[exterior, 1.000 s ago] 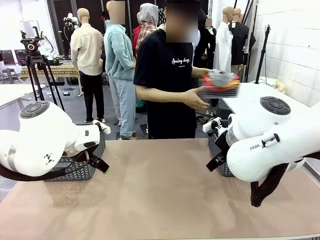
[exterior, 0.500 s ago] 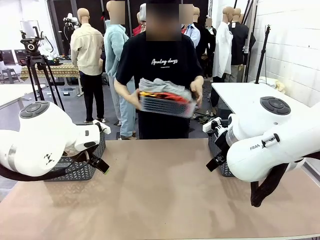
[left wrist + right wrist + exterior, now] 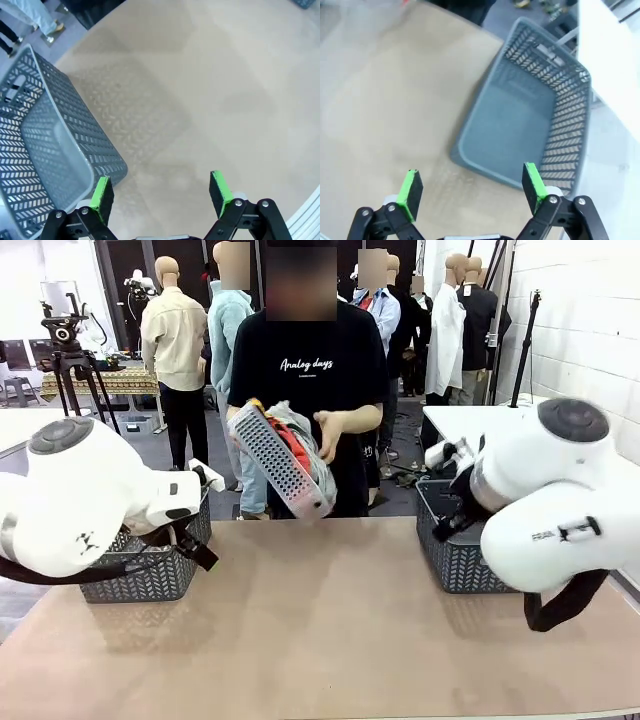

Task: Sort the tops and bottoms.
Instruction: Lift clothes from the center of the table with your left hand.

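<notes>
At the table's [image 3: 320, 640] far edge a person [image 3: 305, 370] holds a tilted basket [image 3: 272, 455] of tops [image 3: 297, 435], orange and grey, while the left gripper [image 3: 160, 192] and right gripper [image 3: 470, 187] hover spread and empty beside side bins [image 3: 150, 575]; sorting likely awaits clothes landing within reach

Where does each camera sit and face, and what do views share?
Front view: between the arms, facing across the tan table at a person holding a tilted grey perforated basket of clothes; both white arms show.
Left wrist view: down past the open left gripper onto the left grey mesh basket.
Right wrist view: same, open right gripper, right grey mesh basket.
Shared: front view shows both baskets.
</notes>
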You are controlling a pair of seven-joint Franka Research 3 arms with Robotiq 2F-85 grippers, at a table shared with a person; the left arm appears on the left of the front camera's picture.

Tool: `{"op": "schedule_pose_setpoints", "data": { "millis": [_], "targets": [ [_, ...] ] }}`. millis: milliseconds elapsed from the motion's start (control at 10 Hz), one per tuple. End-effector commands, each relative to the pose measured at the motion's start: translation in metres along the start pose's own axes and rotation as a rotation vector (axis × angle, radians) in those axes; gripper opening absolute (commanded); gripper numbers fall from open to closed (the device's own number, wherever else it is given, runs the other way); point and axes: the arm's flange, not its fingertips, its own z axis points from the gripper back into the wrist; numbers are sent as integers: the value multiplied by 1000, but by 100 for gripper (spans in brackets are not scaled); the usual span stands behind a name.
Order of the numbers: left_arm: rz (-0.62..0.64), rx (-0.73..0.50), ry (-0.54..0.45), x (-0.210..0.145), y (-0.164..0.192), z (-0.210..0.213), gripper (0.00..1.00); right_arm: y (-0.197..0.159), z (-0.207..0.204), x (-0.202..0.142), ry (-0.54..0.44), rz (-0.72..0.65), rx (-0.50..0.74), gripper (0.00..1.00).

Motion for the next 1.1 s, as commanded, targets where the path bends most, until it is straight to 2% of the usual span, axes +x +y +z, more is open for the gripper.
{"op": "schedule_pose_setpoints", "data": {
  "millis": [0, 100, 200, 300, 400, 500, 600, 800, 1000],
  "targets": [
    [-14, 11, -52, -14, 3, 41, 100, 25, 57, -65, -66, -43, -9, 100],
    [-15, -11, -67, -16, 10, 52, 100, 25, 68, -67, -100, -38, 33, 100],
    [5, 37, -95, -17, 18, 65, 100, 23, 81, -70, -145, -40, 48, 100],
    [90, 190, -96, -23, 24, 73, 100, 4, 49, 17, -81, -24, -26, 100],
    [6, 29, -79, 10, 11, 53, 100, 4, 49, 17, -81, -24, -26, 100],
    [6, 29, -79, 10, 11, 53, 100, 4, 49, 17, -81, -24, -26, 100],
    [39, 85, -105, 8, 30, 73, 100, 7, 64, 21, -110, -27, -7, 100],
    [5, 87, -134, 8, 49, 97, 100, -31, 96, 8, -148, -128, 141, 100],
    [-35, 64, -122, 1, 70, 135, 100, -65, 122, -26, -182, -237, 262, 100]
  ]
}}
